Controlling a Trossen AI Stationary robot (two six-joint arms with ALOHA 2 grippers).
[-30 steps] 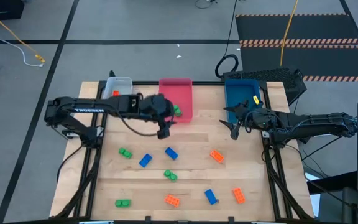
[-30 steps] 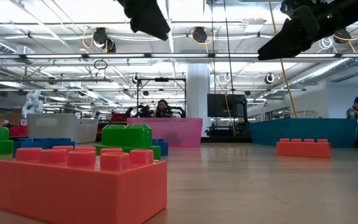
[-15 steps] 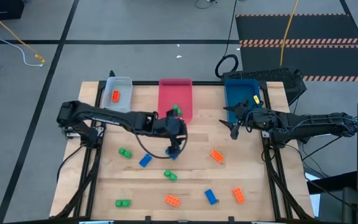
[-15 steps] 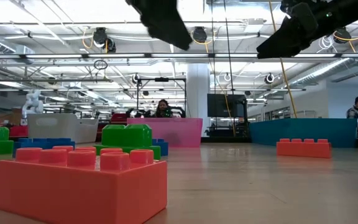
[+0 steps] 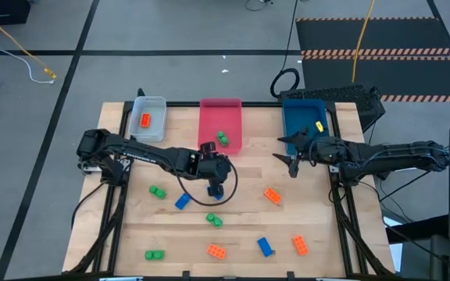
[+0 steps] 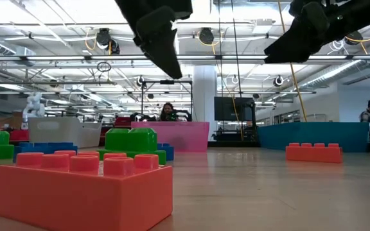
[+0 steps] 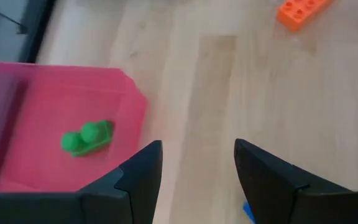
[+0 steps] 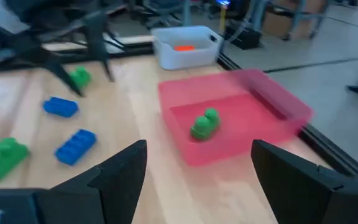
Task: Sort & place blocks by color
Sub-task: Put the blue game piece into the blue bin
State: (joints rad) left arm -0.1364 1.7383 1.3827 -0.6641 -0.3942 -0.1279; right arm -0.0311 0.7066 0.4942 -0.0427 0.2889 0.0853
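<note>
Orange comes first at the table's far edge: one orange block (image 5: 145, 119) lies in the grey tray (image 5: 156, 104) at the far left corner. Next along that edge, the pink tray (image 5: 220, 106) holds one green block (image 5: 223, 138). The blue tray (image 5: 301, 115) toward the far right corner shows no blue block that I can make out. So sorting looks barely begun: two blocks placed, about ten left on the bare wood.

Left to sort, from the left: a green block (image 5: 157, 191) and another green block (image 5: 154, 254) near the front edge, a blue block (image 5: 182, 201), a green one (image 5: 214, 221) at mid-table, an orange one (image 5: 216, 250) near the front edge, a blue one (image 5: 265, 247), an orange one (image 5: 272, 195), and an orange one (image 5: 299, 245) toward the front right.

The left gripper (image 5: 214, 184) hangs over mid-table just in front of the pink tray, fingers partly spread and empty, with one more blue block (image 7: 247, 211) just showing beneath it; that seems the likely next pick. The right gripper (image 5: 291, 161) waits beside the blue tray's near end, jaws wide and empty.

Nothing stands in the way; the loose blocks lie well apart, though the left arm's cable (image 5: 198, 195) loops low near the blue blocks.
</note>
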